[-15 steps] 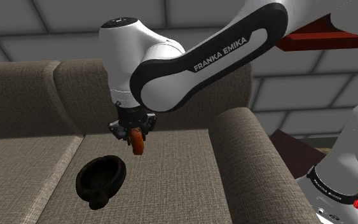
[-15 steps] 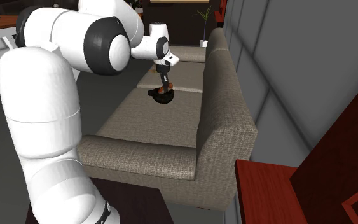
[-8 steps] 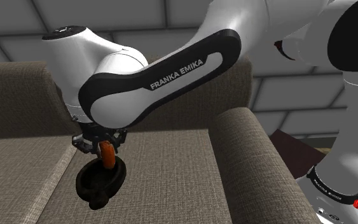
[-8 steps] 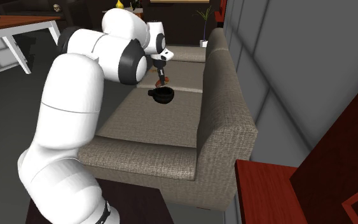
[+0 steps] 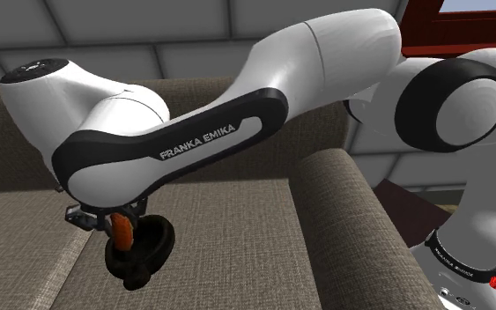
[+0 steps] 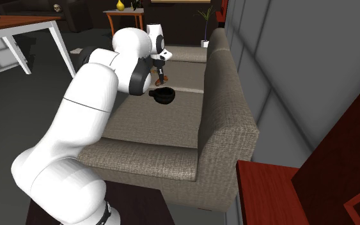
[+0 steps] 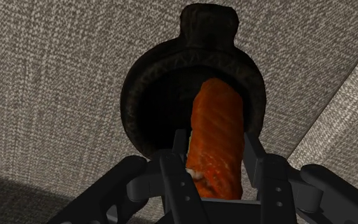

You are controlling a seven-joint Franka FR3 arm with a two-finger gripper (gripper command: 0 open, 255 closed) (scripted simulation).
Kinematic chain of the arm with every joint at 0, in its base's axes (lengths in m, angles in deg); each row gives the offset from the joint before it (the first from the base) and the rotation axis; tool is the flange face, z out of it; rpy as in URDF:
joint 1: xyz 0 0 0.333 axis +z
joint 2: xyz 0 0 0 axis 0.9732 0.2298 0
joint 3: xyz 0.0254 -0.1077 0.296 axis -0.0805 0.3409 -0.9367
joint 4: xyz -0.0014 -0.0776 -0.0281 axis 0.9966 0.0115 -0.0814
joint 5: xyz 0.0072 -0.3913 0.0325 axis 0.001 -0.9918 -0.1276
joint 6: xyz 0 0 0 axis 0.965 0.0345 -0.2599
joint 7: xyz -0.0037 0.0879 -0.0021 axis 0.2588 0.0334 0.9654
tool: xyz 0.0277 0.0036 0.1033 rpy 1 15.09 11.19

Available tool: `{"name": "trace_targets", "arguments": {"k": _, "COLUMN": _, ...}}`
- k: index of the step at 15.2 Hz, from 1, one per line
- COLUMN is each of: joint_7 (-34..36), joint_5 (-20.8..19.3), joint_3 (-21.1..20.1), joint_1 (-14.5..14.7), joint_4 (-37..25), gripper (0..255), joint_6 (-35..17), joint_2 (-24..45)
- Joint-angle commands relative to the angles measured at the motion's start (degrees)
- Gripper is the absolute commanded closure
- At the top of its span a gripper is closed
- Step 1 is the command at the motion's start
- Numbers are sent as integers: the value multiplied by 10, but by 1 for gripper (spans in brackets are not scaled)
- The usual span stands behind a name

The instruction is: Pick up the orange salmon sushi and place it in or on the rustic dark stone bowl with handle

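Woven sofa cushion (image 5: 237, 238) carries the dark handled bowl (image 7: 133, 102); the gripper (image 7: 217, 156) hangs just above it, clamped on the orange sushi (image 7: 217, 114) — held upright, lower end pointing into the bowl's hollow — so release likely needs little descent.

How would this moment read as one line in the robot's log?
phase: placing | gripper: shut on sushi | sushi: over bowl, not released | bowl: on sofa

One sushi piece (image 7: 217, 137), one dark bowl (image 7: 139, 89) (with handle), one sofa (image 5: 343, 202).
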Motion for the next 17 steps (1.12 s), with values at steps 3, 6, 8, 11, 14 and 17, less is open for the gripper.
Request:
{"name": "trace_targets", "arguments": {"k": 3, "joint_7": 4, "joint_5": -4, "joint_3": 2, "joint_1": -2, "joint_4": 18, "gripper": 255, "joint_6": -25, "joint_2": 7}}
{"name": "trace_targets", "arguments": {"k": 6, "joint_7": 7, "joint_5": -6, "joint_3": 4, "joint_1": -4, "joint_4": 32, "gripper": 255, "joint_6": -44, "joint_2": 13}}
{"name": "trace_targets", "arguments": {"k": 8, "joint_7": 9, "joint_5": -8, "joint_3": 6, "joint_1": -4, "joint_4": 41, "gripper": 255, "joint_6": -56, "joint_2": 17}}
{"name": "trace_targets", "arguments": {"k": 11, "joint_7": 9, "joint_5": -9, "joint_3": 6, "joint_1": -4, "joint_4": 42, "gripper": 255, "joint_6": -58, "joint_2": 18}}
{"name": "trace_targets", "arguments": {"k": 14, "joint_7": 9, "joint_5": -9, "joint_3": 6, "joint_1": -4, "joint_4": 42, "gripper": 255, "joint_6": -58, "joint_2": 18}}
{"name": "trace_targets", "arguments": {"k": 17, "joint_7": 9, "joint_5": -9, "joint_3": 6, "joint_1": -4, "joint_4": 42, "gripper": 0, "joint_6": -58, "joint_2": 18}}
